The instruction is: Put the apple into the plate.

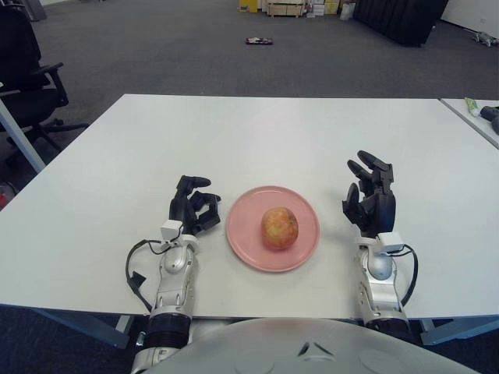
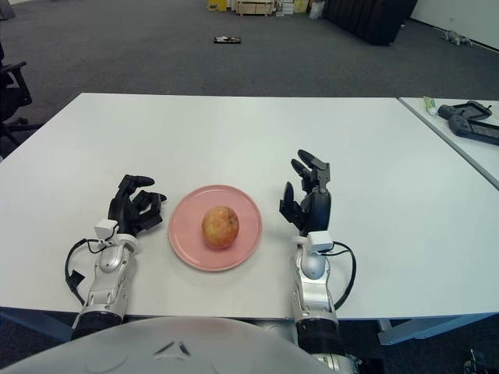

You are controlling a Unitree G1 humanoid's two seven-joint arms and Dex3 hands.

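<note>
A reddish-yellow apple (image 1: 279, 227) sits in the middle of a pink plate (image 1: 242, 234) on the white table (image 1: 257, 132), near its front edge. My left hand (image 1: 192, 206) shows just left of the plate, fingers loosely curled and holding nothing. My right hand (image 1: 369, 195) shows just right of the plate, fingers spread and pointing up, holding nothing. Neither hand touches the apple or the plate.
A second table at the far right carries a dark device (image 2: 468, 121) and a small tube (image 2: 429, 104). A black office chair (image 1: 23, 78) stands at the far left. Boxes and dark objects lie on the grey carpet behind.
</note>
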